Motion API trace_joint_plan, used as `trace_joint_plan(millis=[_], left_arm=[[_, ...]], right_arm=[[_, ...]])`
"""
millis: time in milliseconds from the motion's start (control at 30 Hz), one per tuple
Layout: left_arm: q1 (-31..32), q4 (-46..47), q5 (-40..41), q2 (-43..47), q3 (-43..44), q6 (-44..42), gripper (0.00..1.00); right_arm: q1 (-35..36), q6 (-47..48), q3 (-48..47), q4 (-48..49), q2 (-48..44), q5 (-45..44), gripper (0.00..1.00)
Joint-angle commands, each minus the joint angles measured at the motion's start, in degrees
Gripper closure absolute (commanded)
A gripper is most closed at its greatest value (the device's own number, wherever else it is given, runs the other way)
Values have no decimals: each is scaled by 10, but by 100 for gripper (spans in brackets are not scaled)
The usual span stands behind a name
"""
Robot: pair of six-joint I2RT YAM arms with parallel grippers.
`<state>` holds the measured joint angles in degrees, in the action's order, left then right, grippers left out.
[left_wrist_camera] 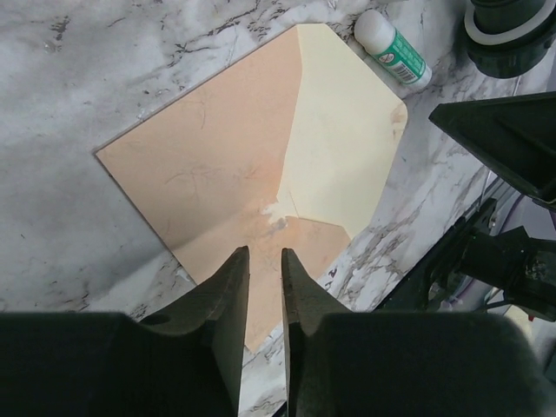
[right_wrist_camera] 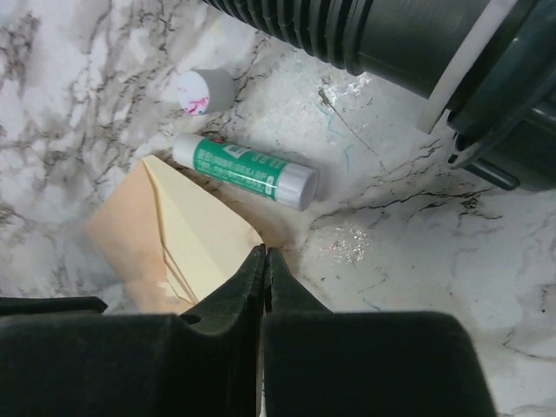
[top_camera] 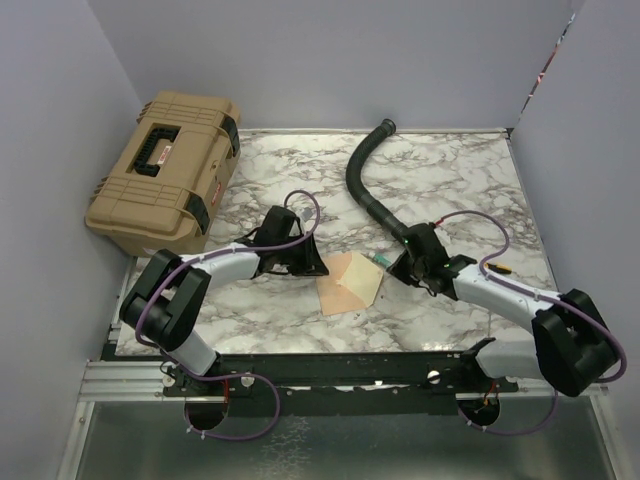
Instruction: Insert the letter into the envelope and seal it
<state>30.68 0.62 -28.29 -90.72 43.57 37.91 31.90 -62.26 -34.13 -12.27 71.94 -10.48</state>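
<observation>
The envelope lies flat on the marble, kraft-brown, its pointed flap folded open with the cream inside up. The letter does not show in any view. My left gripper hangs over the envelope's near corner with a narrow gap between its fingers and nothing in that gap. It sits at the envelope's left edge in the top view. My right gripper is shut, its tips at the rounded tip of the flap. In the left wrist view a sliver of marble shows between that tip and the gripper.
A green-and-white glue stick lies capped just beyond the flap, a small white cylinder with pink marks beside it. A black corrugated hose curves across the back right. A tan toolbox stands at the back left corner.
</observation>
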Motion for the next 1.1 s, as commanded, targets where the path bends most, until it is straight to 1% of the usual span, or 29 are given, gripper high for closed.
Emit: trace_joint_plan(millis=[0, 267, 400, 500, 733, 933, 1067], left_arm=[[11, -11, 46, -7, -8, -16, 81], [27, -49, 100, -29, -5, -35, 89], [28, -62, 117, -51, 0, -41, 94], [28, -91, 135, -66, 16, -53, 97], [28, -115, 152, -81, 23, -54, 99], [28, -115, 153, -85, 19, -47, 99], [28, -115, 154, -85, 18, -47, 100]], right_arm=[[4, 24, 5, 24, 45, 35, 98], [4, 41, 10, 48, 78, 44, 99], [4, 64, 10, 76, 113, 79, 99], [3, 71, 28, 134, 123, 128, 99], [3, 80, 72, 275, 110, 232, 97], [4, 100, 57, 303, 152, 276, 94], [3, 113, 45, 311, 179, 285, 92]])
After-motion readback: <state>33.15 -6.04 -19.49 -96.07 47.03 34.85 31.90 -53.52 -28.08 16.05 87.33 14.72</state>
